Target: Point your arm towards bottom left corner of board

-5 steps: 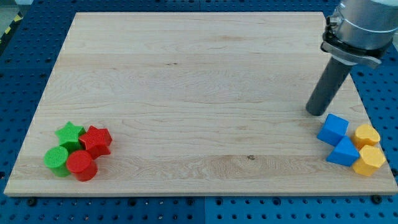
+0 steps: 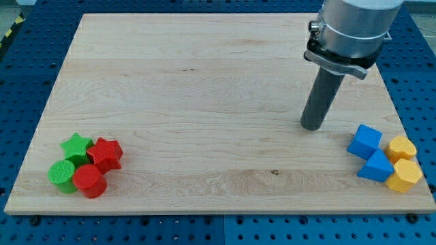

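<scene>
Resting bare, holding nothing, my tip [image 2: 313, 127] right of centre on the worktop [image 2: 204, 88], well apart from the bottom left corner [image 2: 15, 209], down-left past the red cylinder [image 2: 88, 182].

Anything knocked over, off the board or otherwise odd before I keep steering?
Nothing stands out. My tip rests on bare wooden board, apart from the blue and yellow blocks at the view's right and the green and red blocks at bottom left.
</scene>
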